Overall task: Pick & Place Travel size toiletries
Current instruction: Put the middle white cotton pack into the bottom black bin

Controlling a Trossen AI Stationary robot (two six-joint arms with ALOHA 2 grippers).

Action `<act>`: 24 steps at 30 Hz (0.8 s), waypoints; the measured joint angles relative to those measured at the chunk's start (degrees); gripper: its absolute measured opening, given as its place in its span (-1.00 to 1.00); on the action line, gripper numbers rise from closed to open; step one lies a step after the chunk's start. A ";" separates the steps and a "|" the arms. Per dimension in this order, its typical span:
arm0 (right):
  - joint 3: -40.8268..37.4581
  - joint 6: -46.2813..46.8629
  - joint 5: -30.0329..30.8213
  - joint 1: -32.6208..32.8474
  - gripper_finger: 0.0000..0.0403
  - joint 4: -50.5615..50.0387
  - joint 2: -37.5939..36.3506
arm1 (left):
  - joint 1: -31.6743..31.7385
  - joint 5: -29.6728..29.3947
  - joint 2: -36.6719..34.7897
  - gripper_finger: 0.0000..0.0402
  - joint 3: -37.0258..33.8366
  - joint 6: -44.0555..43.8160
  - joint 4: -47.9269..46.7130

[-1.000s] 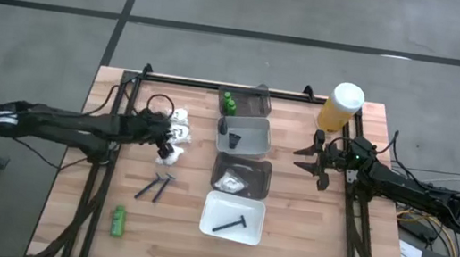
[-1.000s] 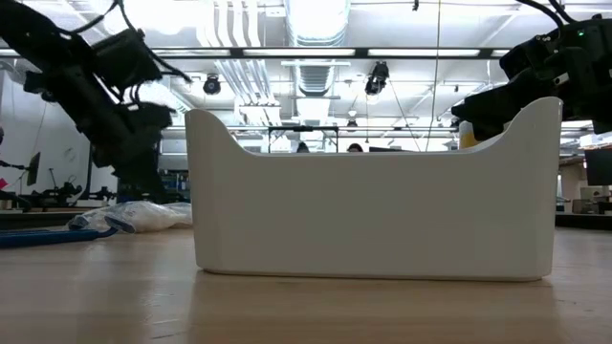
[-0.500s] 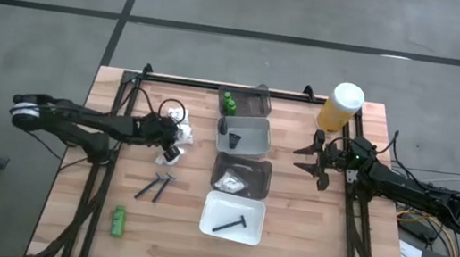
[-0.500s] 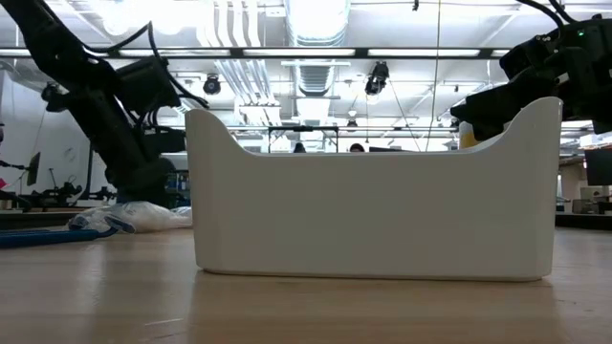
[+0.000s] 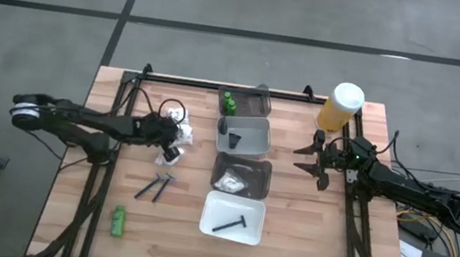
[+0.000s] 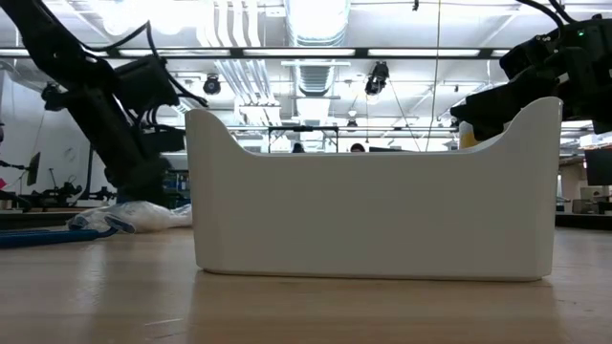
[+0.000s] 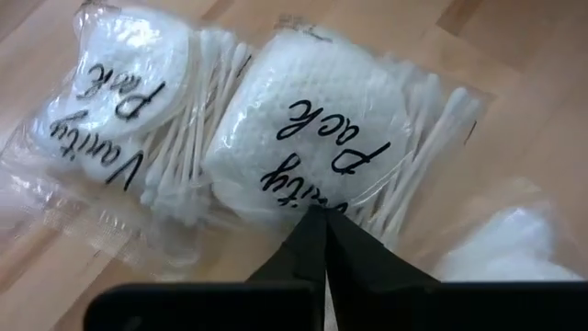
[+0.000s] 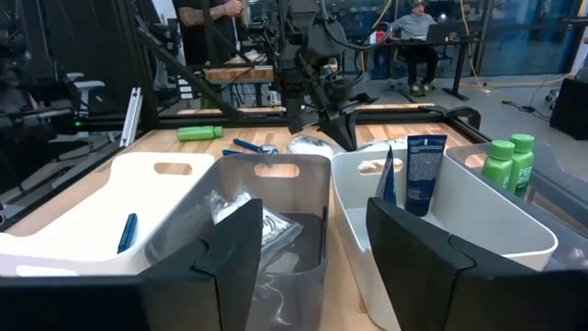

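Beside the grey trays: left gripper (image 7: pixel 323 221), jaws newly pinched on clear crinkly cotton-swab packet (image 7: pixel 322 138) (lift likely next); right gripper (image 5: pixel 309 157) waiting, jaws spread.

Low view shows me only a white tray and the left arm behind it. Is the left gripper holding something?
Observer: Yes. The left gripper is shut on the edge of a white packet with cotton swabs inside.
Operator: Is that packet alone?
Observer: No. A second packet lies against it on the table.
Operator: And the right gripper?
Observer: The right gripper is open and empty, beside the grey tray.
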 joint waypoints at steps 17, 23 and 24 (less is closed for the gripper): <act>0.00 0.00 0.00 0.00 -0.32 -0.09 0.04 | -1.16 0.53 -10.35 -1.00 8.96 8.25 -2.24; 0.00 0.00 0.00 0.00 -0.41 -0.09 0.02 | -3.07 0.52 -10.35 -1.00 15.06 10.18 -11.69; 0.00 0.00 0.00 -0.02 -0.43 -0.09 0.03 | -3.48 0.51 -10.35 -1.00 15.84 10.39 -12.18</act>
